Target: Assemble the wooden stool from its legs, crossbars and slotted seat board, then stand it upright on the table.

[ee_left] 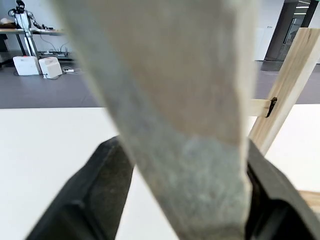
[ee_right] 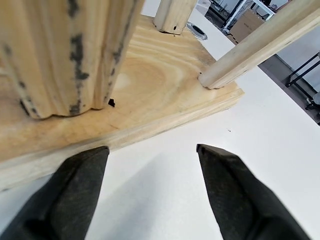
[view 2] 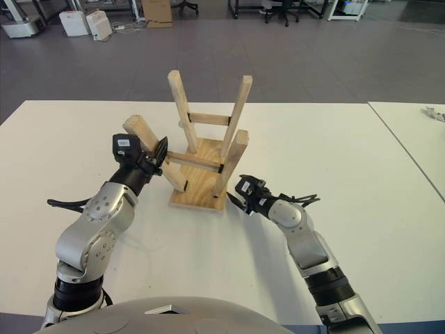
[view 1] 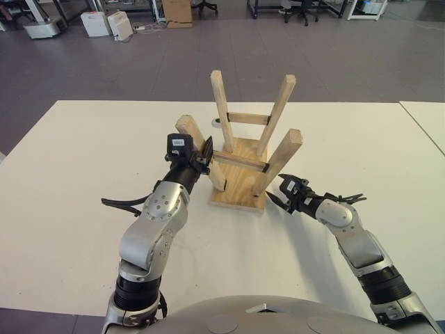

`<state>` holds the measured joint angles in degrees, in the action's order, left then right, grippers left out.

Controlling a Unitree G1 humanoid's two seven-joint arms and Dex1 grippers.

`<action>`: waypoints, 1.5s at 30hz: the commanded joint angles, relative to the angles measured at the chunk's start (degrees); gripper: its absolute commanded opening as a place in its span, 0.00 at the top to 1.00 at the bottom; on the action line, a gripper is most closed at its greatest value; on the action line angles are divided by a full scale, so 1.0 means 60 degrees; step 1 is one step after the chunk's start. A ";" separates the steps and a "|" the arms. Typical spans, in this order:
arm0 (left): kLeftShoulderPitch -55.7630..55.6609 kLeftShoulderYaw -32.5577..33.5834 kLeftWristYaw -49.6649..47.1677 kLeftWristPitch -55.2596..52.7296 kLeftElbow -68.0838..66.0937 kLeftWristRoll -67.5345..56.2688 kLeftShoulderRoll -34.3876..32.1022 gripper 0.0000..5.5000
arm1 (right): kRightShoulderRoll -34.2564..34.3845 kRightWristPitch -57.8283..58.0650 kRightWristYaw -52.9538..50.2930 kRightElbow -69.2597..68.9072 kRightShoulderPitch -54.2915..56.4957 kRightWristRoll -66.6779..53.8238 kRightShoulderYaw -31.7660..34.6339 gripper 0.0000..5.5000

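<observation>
Assembly bench: a wooden stool (view 1: 243, 156) sits upside down at the centre of the frame on a white table (view 1: 83, 160). Its seat board (view 1: 236, 193) lies flat on the tabletop, and its four legs (view 1: 277, 115) point up and splay outward. Two crossbars (view 1: 248, 119) link the legs, one between the back pair, higher in the frame, and one between the front pair.

Left of centre, the left gripper (view 1: 203, 158) is clamped on the near-left leg (view 1: 186, 129), about midway along its length. The left wrist view shows that leg (ee_left: 175, 115) wedged between the two dark fingers (ee_left: 95, 195), both pressed against its sides.

Right of centre and slightly lower, the right gripper (view 1: 276, 195) hangs just beside the seat board's near-right corner, at the foot of the near-right leg (view 1: 281, 156), its tips low over the table. The right wrist view shows its fingers (ee_right: 75, 195) spread wide with nothing between them but bare tabletop. The seat board (ee_right: 150, 95) is close ahead of them and untouched.

A small round ring (view 1: 217, 124) lies on the table just behind the stool, above the left gripper in the frame. Grey floor (view 1: 313, 62) lies beyond the table's far edge, across the upper part of the frame
</observation>
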<state>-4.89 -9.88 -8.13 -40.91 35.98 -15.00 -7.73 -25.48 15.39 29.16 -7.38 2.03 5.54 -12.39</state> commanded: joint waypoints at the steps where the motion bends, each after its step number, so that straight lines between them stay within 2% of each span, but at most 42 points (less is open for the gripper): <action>1: -0.0190 -0.0003 0.0266 0.0036 0.0055 0.0181 0.0053 0.38 | 0.0926 0.0709 -0.1490 -0.1615 0.1513 -0.2331 0.3210 0.40; 2: -0.0160 0.0071 0.0269 0.0061 0.0130 0.0203 0.0062 0.34 | 0.1043 0.1026 -0.1779 -0.2374 0.1977 -0.2980 0.3834 0.40; 4: -0.0091 0.0251 0.0250 0.0085 0.0230 0.0266 0.0046 0.29 | 0.1175 0.2052 -0.2218 -0.4374 0.3072 -0.4202 0.4065 0.40; 7: -0.0149 0.0209 0.0267 0.0269 0.0195 0.0585 -0.0012 0.21 | 0.1757 0.3825 -0.3464 -0.6080 0.5287 -0.5031 0.3224 0.40; 9: -0.0311 0.0022 0.0354 0.0691 0.0325 0.0782 0.0092 0.16 | 0.1660 0.5175 -0.3838 -0.6550 0.6464 -0.4682 0.1858 0.40; 11: -0.0456 -0.0098 0.0430 0.1256 0.0489 0.0886 0.0304 0.14 | 0.1374 0.6272 -0.3838 -0.6396 0.6473 -0.4502 0.0816 0.40; 15: -0.0655 0.0274 0.0309 0.1947 0.0572 0.1043 0.0635 0.14 | 0.0236 0.6901 -0.3716 -0.5826 0.5317 -0.3261 -0.1624 0.40; 20: -0.1013 0.1199 0.0175 0.1877 0.0345 -0.0183 0.1916 0.14 | 0.0248 0.7021 -0.4019 -0.5277 0.4832 -0.2219 -0.2237 0.40; 23: -0.1270 0.1890 0.0058 0.1742 0.0074 -0.1765 0.2853 0.14 | 0.0069 0.7052 -0.3821 -0.4621 0.5278 -0.1425 -0.3165 0.40; 27: -0.1953 0.2865 -0.0316 0.1570 -0.0567 -0.3766 0.2893 0.14 | -0.0363 0.7454 -0.3388 -0.4022 0.5506 -0.0560 -0.4076 0.40; 29: -0.2152 0.2764 -0.0384 0.1421 -0.0692 -0.4407 0.2855 0.14 | -0.0485 0.7694 -0.3104 -0.3965 0.5371 -0.0392 -0.4309 0.40; 34: -0.1910 0.1492 -0.0424 0.1369 -0.0221 -0.5124 0.3198 0.14 | -0.0350 0.7734 -0.2615 -0.3779 0.5139 -0.0095 -0.4548 0.40; 38: -0.1927 0.1120 -0.0361 0.1285 -0.0479 -0.5896 0.3078 0.14 | -0.0530 0.7381 -0.2195 -0.3482 0.4958 0.0317 -0.5125 0.40; 41: -0.1951 0.0799 -0.0269 0.1342 -0.0938 -0.6044 0.3042 0.14 | -0.0497 0.6961 -0.2151 -0.3656 0.5004 0.0704 -0.4896 0.40; 45: -0.2374 0.1114 -0.0724 0.1372 -0.0209 -0.6688 0.2633 0.14 | -0.0713 0.5914 -0.2185 -0.4331 0.5902 0.1261 -0.3324 0.40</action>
<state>-19.44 -4.87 -10.31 -32.28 31.85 -52.64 5.78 -28.65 53.39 15.56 -31.17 34.13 11.83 -37.34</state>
